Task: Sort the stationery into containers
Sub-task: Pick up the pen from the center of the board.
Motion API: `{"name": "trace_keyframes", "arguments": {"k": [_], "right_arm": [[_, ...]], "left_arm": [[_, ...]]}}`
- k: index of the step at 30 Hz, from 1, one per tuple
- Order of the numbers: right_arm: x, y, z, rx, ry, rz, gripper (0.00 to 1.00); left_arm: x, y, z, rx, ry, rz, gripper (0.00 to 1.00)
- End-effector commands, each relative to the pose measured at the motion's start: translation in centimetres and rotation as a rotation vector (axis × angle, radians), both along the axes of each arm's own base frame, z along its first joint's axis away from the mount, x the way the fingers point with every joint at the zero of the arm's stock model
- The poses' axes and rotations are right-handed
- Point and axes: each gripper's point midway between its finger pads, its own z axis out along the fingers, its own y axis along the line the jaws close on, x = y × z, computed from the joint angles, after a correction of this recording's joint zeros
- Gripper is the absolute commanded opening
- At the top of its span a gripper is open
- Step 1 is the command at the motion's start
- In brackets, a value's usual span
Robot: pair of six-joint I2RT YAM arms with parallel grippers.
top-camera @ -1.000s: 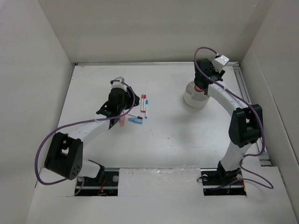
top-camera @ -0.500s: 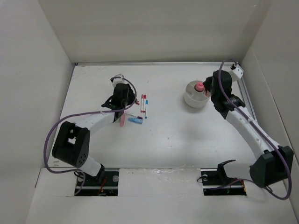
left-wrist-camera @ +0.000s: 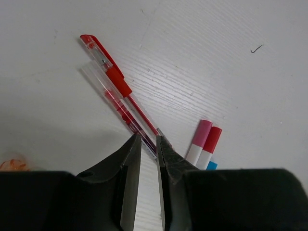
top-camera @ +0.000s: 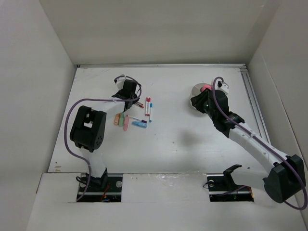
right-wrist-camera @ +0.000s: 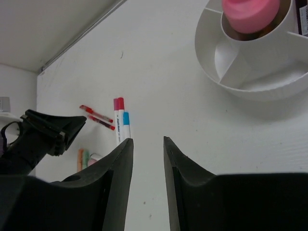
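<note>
Your left gripper (left-wrist-camera: 147, 138): fingers nearly together at the tips of two red pens (left-wrist-camera: 118, 82); whether they grip cannot be told. Your right gripper (right-wrist-camera: 147, 140): fingers parted, empty, near the white tub (right-wrist-camera: 211, 67).

White table (top-camera: 183, 144); plain white walls (top-camera: 159, 29) three sides; metal rail (top-camera: 250, 94) right edge; even light.

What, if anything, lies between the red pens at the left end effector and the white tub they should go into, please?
Only the markers lie in that line, right beside the red pens, towards the white tub. Past them nothing visible blocks it, though the right end effector hovers beside it.
</note>
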Motion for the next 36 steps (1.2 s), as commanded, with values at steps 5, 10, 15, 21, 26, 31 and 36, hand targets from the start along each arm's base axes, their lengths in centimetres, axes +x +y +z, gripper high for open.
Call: {"name": "trace_keyframes", "arguments": {"k": [5, 10, 15, 21, 26, 31, 36], "right_arm": [[-0.7, 1.7, 2.5, 0.054, -0.079, 0.076, 0.38], [-1.2, 2.7, 2.5, 0.067, -0.072, 0.126, 0.38], [-1.5, 2.8, 2.7, 0.063, -0.074, 0.14, 0.39], [-1.8, 3.0, 3.1, 0.073, -0.081, 0.158, 0.39], [-1.9, 3.4, 2.7, 0.077, -0.069, 0.181, 0.4], [-1.8, 3.4, 3.2, 0.079, -0.078, 0.176, 0.4], [-1.8, 3.4, 3.0, 0.076, -0.07, 0.176, 0.4]], "left_arm": [[0.9, 0.0, 0.4, -0.025, 0.021, 0.082, 0.14], [1.3, 0.6, 0.1, -0.016, 0.028, 0.111, 0.12], [1.4, 0.9, -0.8, 0.0, 0.059, 0.137, 0.11], [1.5, 1.3, -2.3, 0.018, 0.099, 0.147, 0.19], [1.8, 1.0, -2.8, 0.011, 0.103, 0.139, 0.21], [2.1, 1.2, -3.9, 0.013, 0.125, 0.143, 0.2], [1.8, 1.4, -4.3, 0.023, 0.135, 0.137, 0.15]]}}
